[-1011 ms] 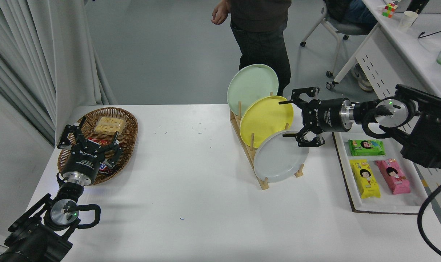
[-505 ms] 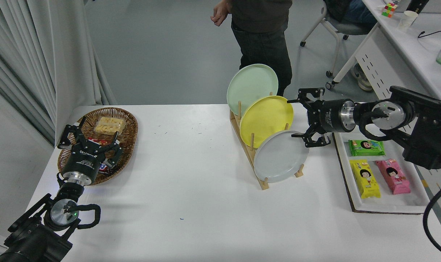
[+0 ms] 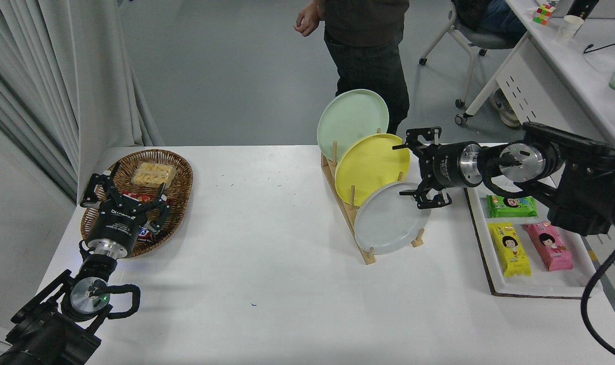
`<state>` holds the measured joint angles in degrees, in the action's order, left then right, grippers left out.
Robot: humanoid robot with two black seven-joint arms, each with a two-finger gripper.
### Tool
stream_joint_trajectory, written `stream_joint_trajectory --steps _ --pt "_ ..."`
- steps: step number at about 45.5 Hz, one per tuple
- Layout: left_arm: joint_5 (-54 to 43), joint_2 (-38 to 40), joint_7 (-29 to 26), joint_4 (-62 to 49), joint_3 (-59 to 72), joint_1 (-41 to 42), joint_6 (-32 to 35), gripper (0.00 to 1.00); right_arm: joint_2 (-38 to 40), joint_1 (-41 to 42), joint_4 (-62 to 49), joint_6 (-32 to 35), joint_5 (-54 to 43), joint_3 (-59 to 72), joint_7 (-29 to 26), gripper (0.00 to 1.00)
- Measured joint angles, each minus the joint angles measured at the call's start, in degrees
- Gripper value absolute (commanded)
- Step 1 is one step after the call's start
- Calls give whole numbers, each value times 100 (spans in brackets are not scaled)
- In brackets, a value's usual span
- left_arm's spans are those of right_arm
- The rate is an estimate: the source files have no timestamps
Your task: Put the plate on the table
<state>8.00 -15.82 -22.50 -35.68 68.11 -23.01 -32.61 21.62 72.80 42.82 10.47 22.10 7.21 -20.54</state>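
The pale gray plate [image 3: 391, 219] leans upright in the front slot of a wooden rack [image 3: 366, 253] on the white table [image 3: 266, 243]. A yellow plate [image 3: 370, 166] and a mint-green plate [image 3: 352, 118] stand behind it in the same rack. My right gripper [image 3: 406, 170] is open and empty, pointing left. Its lower finger is close above the gray plate's upper right rim and its upper finger is by the yellow plate's right edge. My left gripper [image 3: 127, 195] is parked open at the lower left, over a wicker basket.
A wicker basket [image 3: 175, 175] with snacks sits at the table's left. A white tray [image 3: 540, 290] with green, yellow and pink snack packs lies at the right. A person [image 3: 365, 50] stands beyond the table's far edge, behind the rack. A white desk and a chair are at the far right.
My right gripper drew back to the right, then came left again to the gray plate's upper right rim. The plates and the left arm have not moved.
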Motion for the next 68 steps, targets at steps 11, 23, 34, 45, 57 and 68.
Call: stream_joint_trajectory --steps 11,23,34,45,57,68 --pt "0 0 0 0 0 0 0 98 -144 95 43 -277 7 29 2 97" --pt "0 0 0 0 0 0 0 98 -139 262 329 -684 64 180 -8 98" --pt "0 0 0 0 0 0 0 98 48 353 795 -1078 153 412 -10 99" --pt "0 0 0 0 0 0 0 98 236 506 1081 -1278 520 674 -18 98" --pt "0 0 0 0 0 0 0 98 315 631 1210 -1360 771 888 -20 94" --pt "0 0 0 0 0 0 0 98 316 613 1222 -1404 828 912 -20 86"
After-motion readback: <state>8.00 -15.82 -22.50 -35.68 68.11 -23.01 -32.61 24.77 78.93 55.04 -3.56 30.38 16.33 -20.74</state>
